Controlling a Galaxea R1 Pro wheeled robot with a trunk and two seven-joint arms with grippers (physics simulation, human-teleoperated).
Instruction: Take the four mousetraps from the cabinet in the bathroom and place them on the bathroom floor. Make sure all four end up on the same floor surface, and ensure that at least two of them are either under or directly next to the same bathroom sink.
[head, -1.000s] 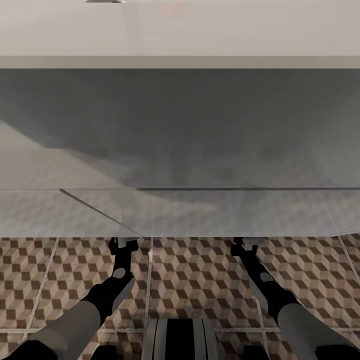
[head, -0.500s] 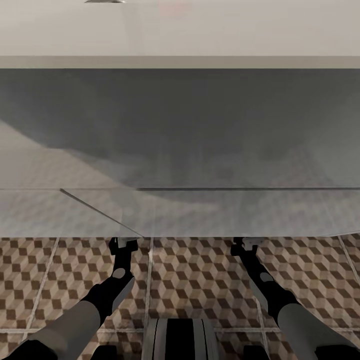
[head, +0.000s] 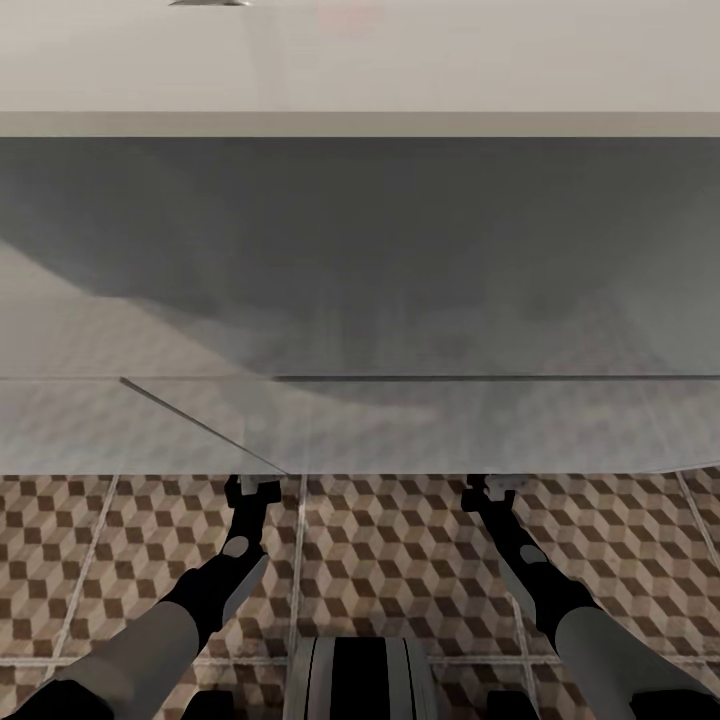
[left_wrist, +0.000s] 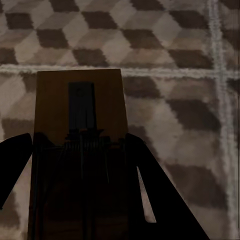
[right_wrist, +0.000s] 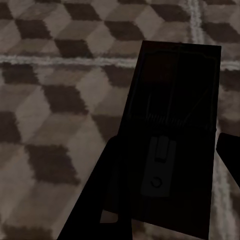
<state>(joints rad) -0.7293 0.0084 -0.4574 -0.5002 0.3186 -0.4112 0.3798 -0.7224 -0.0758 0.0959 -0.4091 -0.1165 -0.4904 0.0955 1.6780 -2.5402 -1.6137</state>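
You hold one mousetrap (left_wrist: 77, 135) clamped in your left gripper (head: 251, 490) at 11 o'clock and another mousetrap (right_wrist: 172, 140) in your right gripper (head: 490, 487) at 1 o'clock, low over the bathroom floor (head: 400, 550) beneath the bathroom sink (head: 360, 300), apparently for placement.

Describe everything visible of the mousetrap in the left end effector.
The mousetrap is a flat rectangular brown wooden board carrying dark metal parts: a coiled spring across its middle and a dark bar running lengthwise toward its far end. It sits between the fingers of the left end effector, above the cube-patterned bathroom floor. Whether it touches the tiles cannot be told.
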